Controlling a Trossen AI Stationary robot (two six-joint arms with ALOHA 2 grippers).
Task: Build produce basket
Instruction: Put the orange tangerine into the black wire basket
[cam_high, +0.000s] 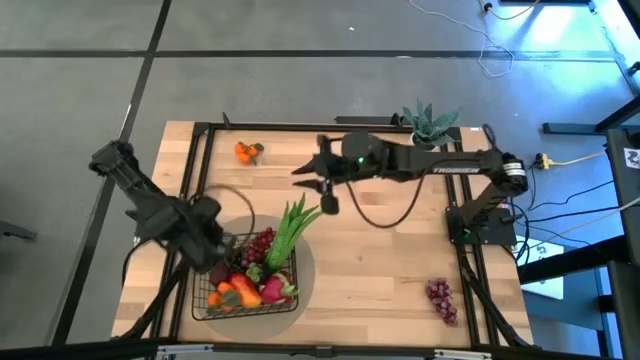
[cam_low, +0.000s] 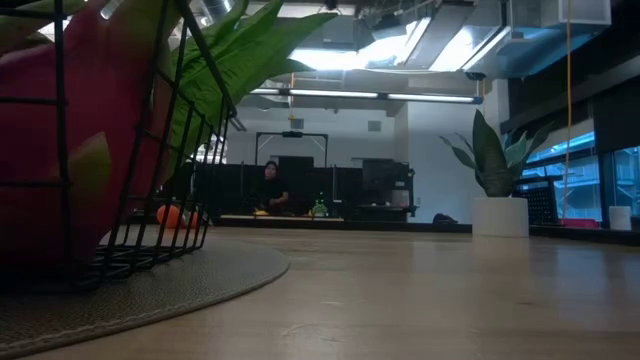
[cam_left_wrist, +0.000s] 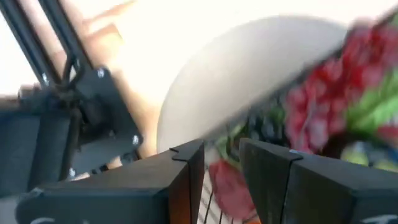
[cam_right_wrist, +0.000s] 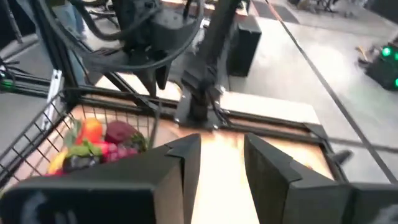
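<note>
The black wire basket (cam_high: 207, 300) stands on a round grey mat (cam_high: 305, 262) at the near left. It holds green leafy stalks (cam_high: 292, 230), red grapes (cam_high: 259, 245), a pink dragon fruit (cam_high: 276, 291) and orange-red fruit (cam_high: 236, 290). A cluster of small oranges (cam_high: 245, 152) lies on the table at the far left. A purple grape bunch (cam_high: 441, 298) lies near the right. My left gripper (cam_high: 215, 248) (cam_left_wrist: 222, 152) hangs over the basket's far left corner, open, nothing between its fingers. My right gripper (cam_high: 303, 172) (cam_right_wrist: 222, 146) hovers above the table's middle, pointing left, open and empty.
A spiky green plant in a white pot (cam_high: 430, 123) stands at the far edge, right of centre. A black frame rail (cam_high: 300, 127) runs around the table. Bare wood lies between the mat and the loose grapes. A person (cam_low: 270, 190) sits far behind the table.
</note>
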